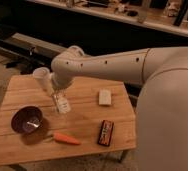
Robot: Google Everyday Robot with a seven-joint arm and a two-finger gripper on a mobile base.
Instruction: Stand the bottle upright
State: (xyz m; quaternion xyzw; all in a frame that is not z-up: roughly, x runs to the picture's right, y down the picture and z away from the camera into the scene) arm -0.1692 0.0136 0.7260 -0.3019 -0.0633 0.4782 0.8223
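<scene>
Pale translucent plastic: the bottle (62, 104), tilted above the wooden surface (87, 120) right of the purple bowl (27, 120), top apparently pinched in the closed gripper (57, 94), presumably to settle it onto its base; cap and contact point hidden beneath the arm (102, 65).

Purple bowl (27, 120), carrot (66, 138), white block (105, 97), dark bar (105, 132), cup (42, 76) on table (87, 122).

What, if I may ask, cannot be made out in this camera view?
Camera view:
- Claw atop the bottle: wrist hides whether it grips the cap.
- Bottle label: print too small to read.
- Table near-left corner: cut off by the picture's edge.
- Bowl contents: too dark to tell.
</scene>
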